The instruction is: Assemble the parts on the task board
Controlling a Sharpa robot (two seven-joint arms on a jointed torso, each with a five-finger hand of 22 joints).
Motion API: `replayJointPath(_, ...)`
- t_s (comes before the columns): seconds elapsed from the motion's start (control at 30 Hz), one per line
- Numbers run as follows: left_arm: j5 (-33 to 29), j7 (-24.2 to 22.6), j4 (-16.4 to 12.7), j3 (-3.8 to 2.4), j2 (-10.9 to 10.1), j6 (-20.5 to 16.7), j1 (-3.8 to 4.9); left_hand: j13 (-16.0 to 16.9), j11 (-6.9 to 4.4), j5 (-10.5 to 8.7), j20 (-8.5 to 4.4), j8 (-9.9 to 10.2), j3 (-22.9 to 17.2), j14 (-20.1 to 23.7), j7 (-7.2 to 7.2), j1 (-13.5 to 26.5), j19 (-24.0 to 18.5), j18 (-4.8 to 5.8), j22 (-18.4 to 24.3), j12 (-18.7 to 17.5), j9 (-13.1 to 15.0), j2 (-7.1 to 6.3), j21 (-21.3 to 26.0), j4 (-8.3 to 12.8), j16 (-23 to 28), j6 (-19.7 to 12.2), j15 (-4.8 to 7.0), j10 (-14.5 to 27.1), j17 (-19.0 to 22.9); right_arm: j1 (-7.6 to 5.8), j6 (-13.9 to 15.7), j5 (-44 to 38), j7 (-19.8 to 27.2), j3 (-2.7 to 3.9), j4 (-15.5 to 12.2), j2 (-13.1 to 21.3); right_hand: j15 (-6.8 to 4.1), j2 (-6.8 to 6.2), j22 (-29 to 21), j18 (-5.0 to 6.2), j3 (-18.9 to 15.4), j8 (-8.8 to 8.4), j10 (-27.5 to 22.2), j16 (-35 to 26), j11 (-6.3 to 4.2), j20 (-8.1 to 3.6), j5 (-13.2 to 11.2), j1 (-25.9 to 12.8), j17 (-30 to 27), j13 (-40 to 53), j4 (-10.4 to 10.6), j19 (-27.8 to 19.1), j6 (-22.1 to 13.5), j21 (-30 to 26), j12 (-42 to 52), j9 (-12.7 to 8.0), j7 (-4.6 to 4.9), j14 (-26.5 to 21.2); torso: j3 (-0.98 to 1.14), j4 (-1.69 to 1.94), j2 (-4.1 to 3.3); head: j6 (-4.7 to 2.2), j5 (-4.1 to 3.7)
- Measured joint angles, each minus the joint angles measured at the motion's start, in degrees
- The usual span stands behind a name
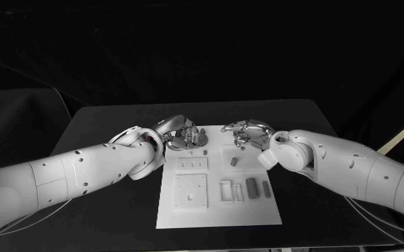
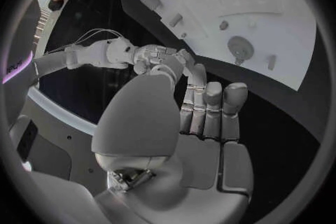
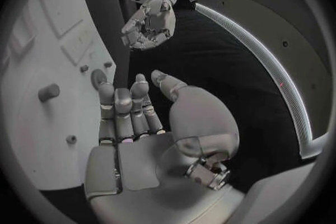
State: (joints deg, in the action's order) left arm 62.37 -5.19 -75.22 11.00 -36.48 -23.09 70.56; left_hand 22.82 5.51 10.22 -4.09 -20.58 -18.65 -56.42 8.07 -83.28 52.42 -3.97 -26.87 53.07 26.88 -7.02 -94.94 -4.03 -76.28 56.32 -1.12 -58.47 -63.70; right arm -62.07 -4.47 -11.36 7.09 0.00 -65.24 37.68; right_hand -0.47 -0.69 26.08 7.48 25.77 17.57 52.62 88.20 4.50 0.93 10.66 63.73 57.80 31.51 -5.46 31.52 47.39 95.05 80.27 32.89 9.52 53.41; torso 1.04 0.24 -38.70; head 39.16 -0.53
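Task board [image 1: 220, 217] is seen flat in the middle of the black table [image 1: 101, 118], long side running away from the robot. Left hand [image 1: 180, 133] is held over the board's far left corner, right hand [image 1: 247, 133] over the far right corner, the two near each other but apart. In both wrist views the fingers are extended side by side with nothing between them and the thumb: both hands empty, fingers loosely apart. Grey parts are seen lying on the board: a short upright peg [image 1: 233, 161] near the right hand, two dark bars [image 1: 251, 188] and [image 1: 266, 189] in the near-right area, small pegs [image 1: 194, 164] left of centre. No part is touched by either hand.
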Motion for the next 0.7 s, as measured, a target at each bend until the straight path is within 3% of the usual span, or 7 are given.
replayJointPath(0.07,1.0,2.1,-0.1,0.00,0.0,1.1,0.51,0.0,0.00,-0.06,0.00,0.0,0.0,0.0,0.01,0.0,0.0,0.00,0.0,0.0,0.0,0.03,0.0,0.0,0.0,0.0,0.00,0.0,0.0,-0.27,0.3,-0.7,0.1,0.73,1.0,0.0,0.02,0.00,0.0,0.00,-0.1,0.00,0.0,0.0,0.00,0.00,0.0,0.0,0.0,0.0,-0.1,0.0,0.0,0.0,0.0,0.0,0.00,0.0,0.01,0.00,0.00,0.27,0.04)
replayJointPath(0.17,2.4,5.8,-0.1,0.01,0.0,2.8,1.40,-0.1,-0.07,-0.07,0.00,0.0,0.0,0.0,0.01,0.4,0.0,0.00,0.0,0.0,0.0,0.05,0.0,0.0,0.0,0.0,0.00,-0.3,0.0,-1.02,1.0,-2.2,0.5,2.32,3.2,-0.1,0.02,0.00,0.0,0.01,-0.1,0.00,0.0,0.0,0.00,0.00,0.0,0.0,0.0,0.0,-0.1,0.0,0.0,0.0,0.0,0.0,-0.01,0.0,0.01,0.03,0.00,0.59,0.09)
replayJointPath(0.23,3.3,8.4,-0.2,0.05,0.1,3.7,1.89,-0.1,0.01,-0.07,0.01,0.0,0.0,0.0,0.03,0.7,0.0,0.00,0.0,0.0,0.0,0.05,0.0,0.0,-0.2,0.0,0.00,-0.4,0.0,-1.84,1.4,-3.2,0.7,2.81,4.6,0.0,0.02,0.00,0.0,0.00,-0.1,0.00,0.0,0.0,0.00,0.00,0.0,0.0,0.0,0.0,-0.1,0.0,0.0,0.0,0.0,0.0,-0.01,0.0,0.01,0.06,-0.01,0.80,0.14)
replayJointPath(0.37,4.4,13.3,-0.2,0.56,0.8,5.0,2.29,-0.1,-0.17,-0.07,0.01,0.0,0.0,0.0,0.12,0.9,0.0,0.01,0.0,0.0,0.0,-0.04,0.0,0.0,-0.2,0.1,0.00,-0.6,0.0,-3.28,2.0,-5.1,1.1,3.48,6.7,0.0,0.02,0.00,0.0,0.00,-0.1,0.00,0.0,0.0,0.00,0.00,0.0,0.0,0.0,0.0,-0.1,0.0,0.0,0.0,0.0,0.0,-0.01,0.0,0.01,0.08,-0.01,1.26,0.25)
replayJointPath(0.43,4.7,15.1,-0.5,1.65,1.0,5.4,2.61,-0.2,-0.19,-0.08,-0.02,0.0,0.2,-0.8,-0.08,0.9,0.0,0.01,-0.2,0.0,0.0,-0.02,0.0,-0.1,-1.0,0.3,0.41,-1.4,-0.1,-4.11,2.3,-5.8,1.2,3.64,7.7,-0.1,0.02,0.00,0.0,0.01,-0.1,0.00,0.0,0.0,0.00,0.00,0.0,0.0,0.0,0.0,-0.1,0.0,0.0,0.0,0.0,0.0,-0.01,0.0,0.01,0.08,-0.02,1.55,0.27)
replayJointPath(0.5,5.0,16.7,-0.8,2.28,1.1,5.8,2.66,-0.2,-0.21,-0.08,-0.14,0.0,0.2,-0.9,-0.22,1.2,0.2,0.00,-0.3,0.0,0.0,-0.04,0.0,-0.1,-1.1,0.4,0.51,-1.6,-0.1,-4.86,2.7,-6.5,1.4,3.76,8.1,0.0,0.02,0.00,0.0,0.00,-0.1,0.00,0.0,0.0,0.00,0.00,0.0,0.0,0.0,0.0,-0.1,0.0,0.0,0.0,0.0,0.0,-0.02,0.0,0.01,0.08,-0.03,1.83,0.25)
replayJointPath(0.7,5.9,18.9,-1.0,2.57,1.3,6.1,2.80,-0.2,-0.21,-0.08,-0.21,0.0,0.2,-0.9,-0.27,1.5,0.2,0.00,-0.3,0.0,0.0,-0.28,0.0,-0.1,-1.1,0.6,0.51,-1.6,-0.2,-5.15,3.1,-7.7,1.6,3.86,6.8,0.0,0.03,0.00,0.0,0.01,-0.1,0.00,0.0,0.0,0.00,0.00,0.0,0.0,0.0,0.0,-0.1,0.0,-0.1,0.0,0.0,0.0,-0.09,0.0,0.01,0.09,-0.04,2.32,0.09)
